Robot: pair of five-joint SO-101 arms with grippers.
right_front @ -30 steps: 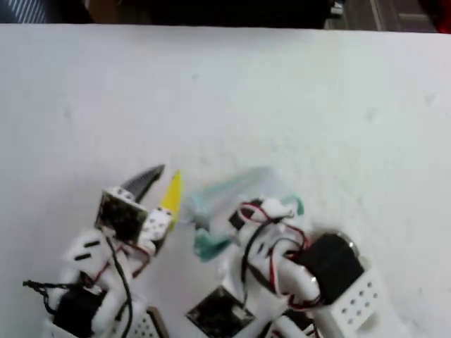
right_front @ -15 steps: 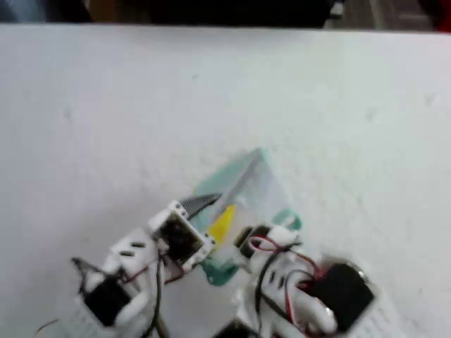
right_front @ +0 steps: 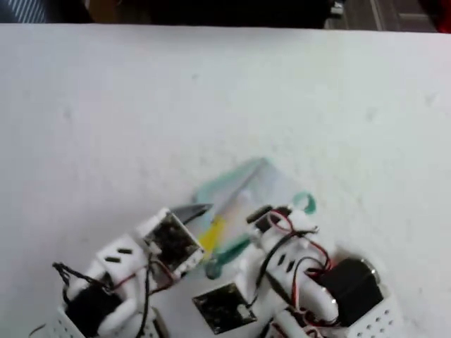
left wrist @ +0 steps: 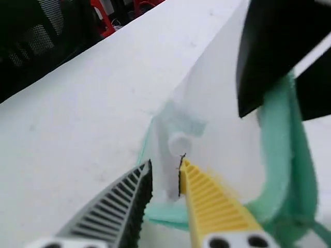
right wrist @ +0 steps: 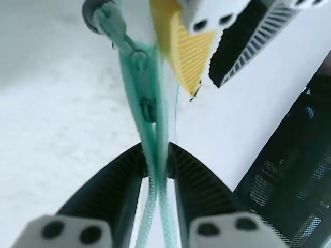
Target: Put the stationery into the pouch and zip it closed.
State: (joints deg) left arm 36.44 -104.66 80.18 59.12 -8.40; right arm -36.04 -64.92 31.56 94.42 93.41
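The clear pouch (right_front: 248, 184) with teal edging lies on the white table (right_front: 211, 91) just ahead of both arms. My right gripper (right wrist: 155, 152) is shut on the pouch's teal zip band (right wrist: 140, 72), close to the slider; from above, the right gripper (right_front: 266, 215) sits at the pouch's near right edge. My left gripper (left wrist: 165, 169), one finger black and one yellow, stands narrowly open at the pouch's near edge, with clear pouch wall (left wrist: 217, 124) between and beyond the tips. A pale long item (right_front: 236, 191) shows through the pouch. The left gripper (right_front: 210, 220) is beside the right one.
The two arms crowd the near edge of the table, their grippers a few centimetres apart. The pouch's teal pull loop (right_front: 304, 204) pokes out to the right. Dark chairs and floor lie beyond the table's far edge.
My left arm swung right from beside the pouch to its near edge, and its fingers narrowed. The pouch spread out flatter and shifted slightly while the right gripper kept hold.
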